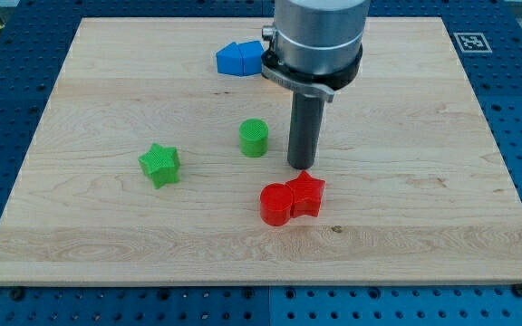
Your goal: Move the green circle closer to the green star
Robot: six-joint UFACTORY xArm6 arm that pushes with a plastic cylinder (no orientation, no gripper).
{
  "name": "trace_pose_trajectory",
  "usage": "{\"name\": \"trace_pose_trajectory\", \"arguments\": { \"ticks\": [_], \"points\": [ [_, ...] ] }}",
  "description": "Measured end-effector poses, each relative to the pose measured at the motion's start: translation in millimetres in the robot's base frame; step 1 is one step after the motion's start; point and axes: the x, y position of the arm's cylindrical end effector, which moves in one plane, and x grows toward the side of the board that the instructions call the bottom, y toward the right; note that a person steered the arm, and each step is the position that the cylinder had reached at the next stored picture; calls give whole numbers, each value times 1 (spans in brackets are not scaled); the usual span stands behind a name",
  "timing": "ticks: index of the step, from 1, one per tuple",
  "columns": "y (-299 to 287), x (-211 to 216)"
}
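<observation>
The green circle [254, 138] stands on the wooden board [107, 235] a little left of the middle. The green star [159, 165] lies to its lower left, about a hundred pixels away. My tip [303, 166] is at the end of the dark rod, just to the right of the green circle and slightly lower, with a small gap between them. The tip is just behind the red star.
A red circle [276, 203] and a red star [307, 193] touch each other just in front of my tip. Two blue blocks [240, 59], a triangle and a cube, lie side by side near the view's top, partly behind the arm's grey body [318, 36].
</observation>
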Motion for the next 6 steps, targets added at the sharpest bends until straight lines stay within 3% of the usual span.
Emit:
{"name": "trace_pose_trajectory", "arguments": {
  "ticks": [3, 6],
  "points": [
    [-2, -37],
    [-48, -30]
  ]
}}
